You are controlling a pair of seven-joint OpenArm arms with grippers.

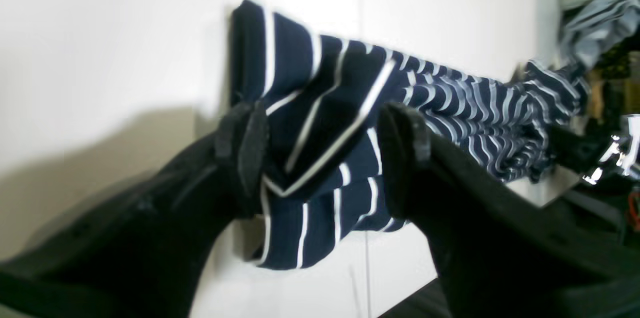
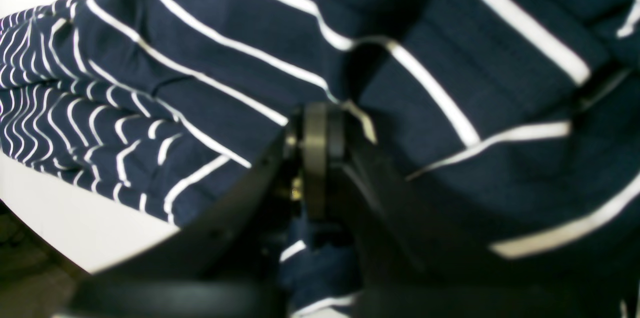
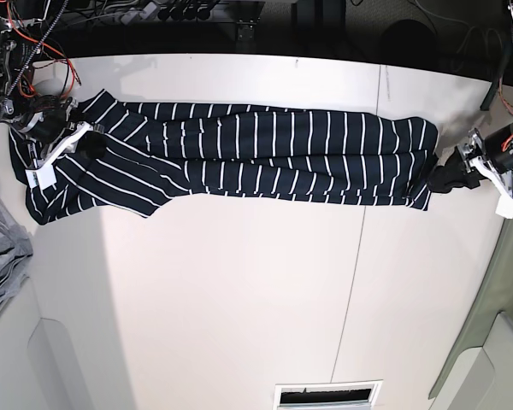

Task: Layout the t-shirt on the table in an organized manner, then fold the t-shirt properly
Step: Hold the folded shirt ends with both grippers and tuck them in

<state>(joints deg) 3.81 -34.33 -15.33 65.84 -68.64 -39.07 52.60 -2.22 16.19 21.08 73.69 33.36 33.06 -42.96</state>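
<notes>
T-shirt [image 3: 256,158]: we see it stretched in a long band across the far half of the table [image 3: 239,299]
Left gripper [image 1: 325,158]: fingers wide apart, straddling the hem corner, gripping nothing
Right gripper [image 2: 322,123]: fingers closed on t-shirt fabric
Risk: we judge a right-hand pull could drag the unpinned hem and bunch it

White tabletop [image 3: 239,316], seen from above, with a thin dark seam [image 3: 359,231] running from far edge to near edge, right of centre. A navy t-shirt [image 3: 265,158] with thin white stripes lies directly on the surface, stretched into a long, narrow band from left to right across the far half. A grey cloth [image 3: 2,256] rests at the left edge. A rectangular vent [image 3: 327,395] is set at the near edge.
</notes>
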